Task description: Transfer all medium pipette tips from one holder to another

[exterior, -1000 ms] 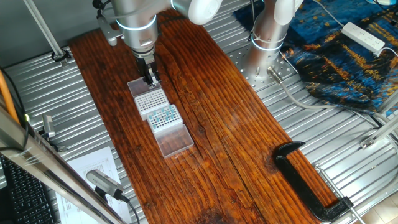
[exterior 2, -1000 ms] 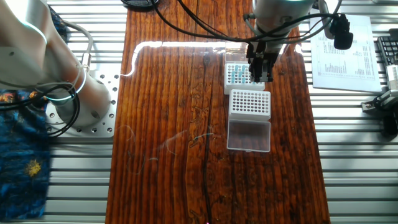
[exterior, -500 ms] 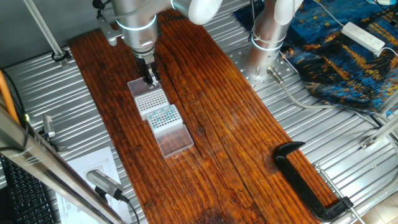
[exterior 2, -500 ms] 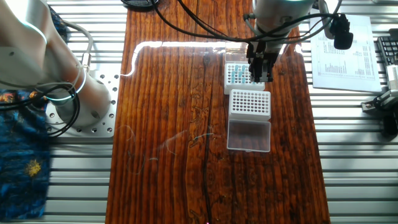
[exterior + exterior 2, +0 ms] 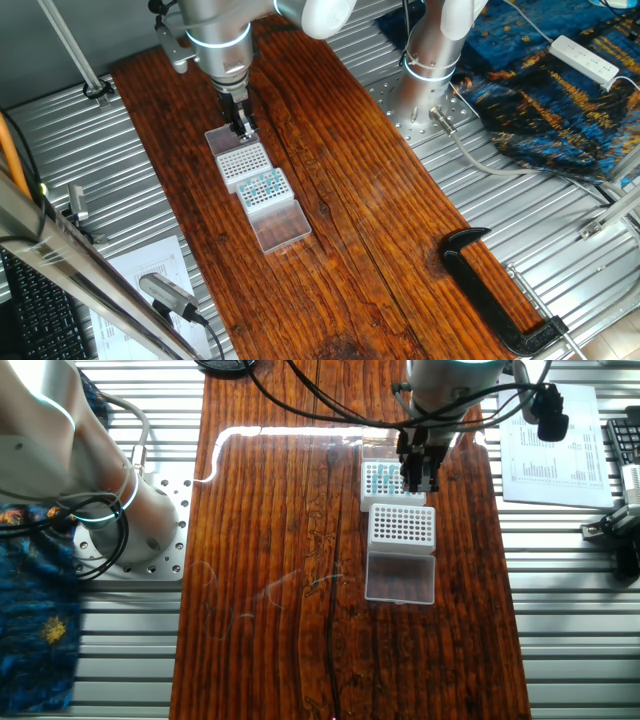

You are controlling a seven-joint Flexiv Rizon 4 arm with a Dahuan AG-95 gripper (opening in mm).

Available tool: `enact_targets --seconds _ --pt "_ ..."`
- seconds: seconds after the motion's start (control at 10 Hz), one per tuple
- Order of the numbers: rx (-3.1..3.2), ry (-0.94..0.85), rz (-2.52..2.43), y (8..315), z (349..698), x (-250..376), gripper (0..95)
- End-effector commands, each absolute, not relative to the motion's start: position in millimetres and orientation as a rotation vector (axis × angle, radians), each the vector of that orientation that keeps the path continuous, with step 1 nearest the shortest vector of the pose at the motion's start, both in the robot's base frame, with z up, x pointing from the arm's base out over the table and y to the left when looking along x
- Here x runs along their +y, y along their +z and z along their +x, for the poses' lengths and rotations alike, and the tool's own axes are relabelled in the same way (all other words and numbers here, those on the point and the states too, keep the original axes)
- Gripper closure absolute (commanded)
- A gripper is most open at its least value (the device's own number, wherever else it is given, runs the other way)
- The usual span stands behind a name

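- Two racks sit end to end on the counter. The medium pipette tips show as a grid of teal dots in the rack just beside the clear lid.
- The other fixed view shows the teal dots in the rack under the hand, and the white rack next to it looks like bare holes. I can't square the two views, so don't trust either alone for which rack is the source.
- The hand hangs well above the far end of the rack row, with the fingers close together. I can't tell whether it pinches a tip or is just pressed together; it is too small and dark.
- Handling judgement: each tip is thin moulded plastic, nearly weightless, stiff but easy to crush or flick away, and smooth, so likely slippery.
- Take hold at the collar that stands proud of the rack, with a light pinch, and lift straight up. Any tilt will likely bind it in the hole or drag the light rack along.
- Neighbouring tips are tightly spaced, so expect the fingers to brush them.
- Writing: the printed sheet off the counter carries a table of text, too small to read. No brand or label is legible on the racks, lid or arm.
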State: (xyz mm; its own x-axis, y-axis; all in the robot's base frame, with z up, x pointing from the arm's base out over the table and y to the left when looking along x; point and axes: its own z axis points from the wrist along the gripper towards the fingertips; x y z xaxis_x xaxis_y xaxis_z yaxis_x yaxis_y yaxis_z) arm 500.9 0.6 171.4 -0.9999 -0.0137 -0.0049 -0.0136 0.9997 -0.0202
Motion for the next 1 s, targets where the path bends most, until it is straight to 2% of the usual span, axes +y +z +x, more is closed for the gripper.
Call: enact_targets --seconds 0.1,0.5,0.6,0.8,0.9,1.0 --pt "3.171 -0.019 -0.149 185.1 493.8 -1.1 95.0" --pt "3.155 -0.031 -0.169 185.6 494.1 -2.6 95.0" --pt "3.153 -0.031 -0.208 184.2 494.6 -3.0 76.0" --pt "3.151 -0.076 -0.174 182.5 495.3 -3.1 76.0" --pt "3.145 -0.204 -0.268 180.6 496.2 -3.7 95.0" --pt "3.147 -0.19 -0.266 180.8 496.8 -3.6 95.0"
